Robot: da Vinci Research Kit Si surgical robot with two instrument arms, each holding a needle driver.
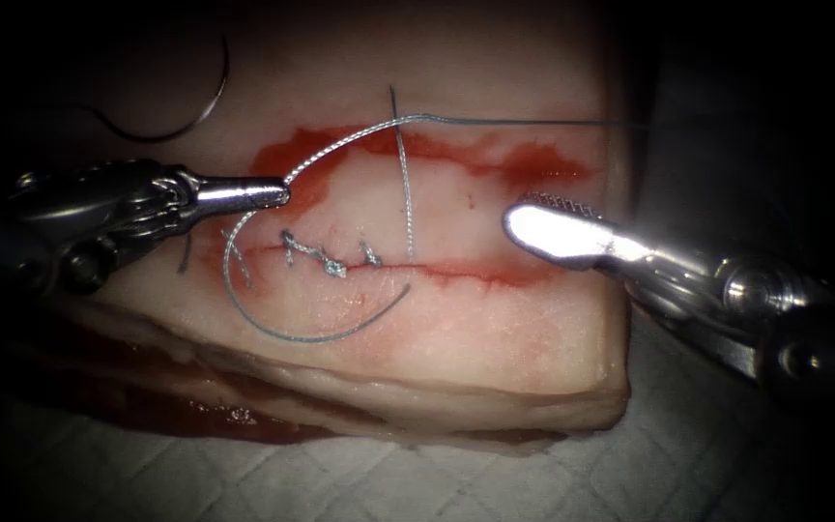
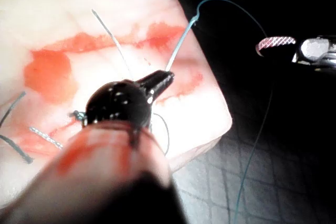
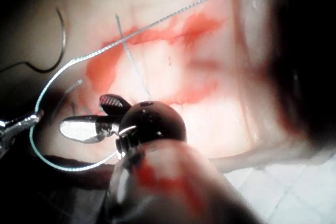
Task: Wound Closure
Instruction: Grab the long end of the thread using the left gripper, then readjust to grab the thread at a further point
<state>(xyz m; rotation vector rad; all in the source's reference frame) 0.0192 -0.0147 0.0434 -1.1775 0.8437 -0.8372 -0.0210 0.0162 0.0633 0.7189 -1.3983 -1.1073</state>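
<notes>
Left tool (image 1: 277, 194) clamping thread (image 1: 340, 150); right tool (image 1: 533, 217) gaping, holding nothing. Needle (image 1: 186, 114) lying free, upper left of cut (image 1: 456, 271) (not in tissue (image 1: 495, 329)). Risking thread snagging stitches (image 1: 326, 256).

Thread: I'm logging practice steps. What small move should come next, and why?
Probably bring the right tool onto the thread and grasp it. Its jaws are open and hold nothing, while the left tool is shut on the thread, with a slack loop lying across the cut. The needle lies free at upper left, not in the tissue.
</notes>
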